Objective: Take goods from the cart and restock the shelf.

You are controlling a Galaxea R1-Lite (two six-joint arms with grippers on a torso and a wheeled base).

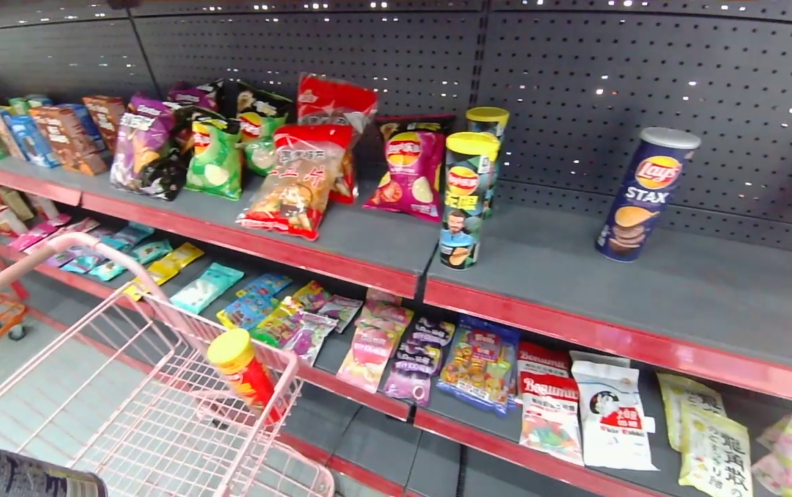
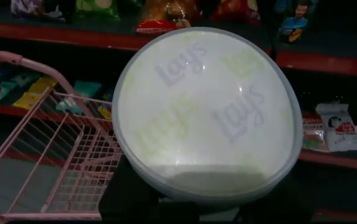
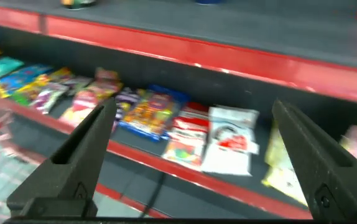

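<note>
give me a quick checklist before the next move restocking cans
1. Right gripper open and empty: ok.
2. Hold on the white-lidded can: ok, in the left gripper.
3. Bare shelf space beside the blue can: ok.
4. Blue can standing upright: ok.
5. Stock left in the cart: ok, a red can.

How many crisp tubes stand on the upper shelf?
4: a yellow-lidded tube mid-shelf, a second yellow-lidded tube behind it; a dark blue grey-lidded tube further right; a red tube at the right edge, partly in view. More may hide.
</note>
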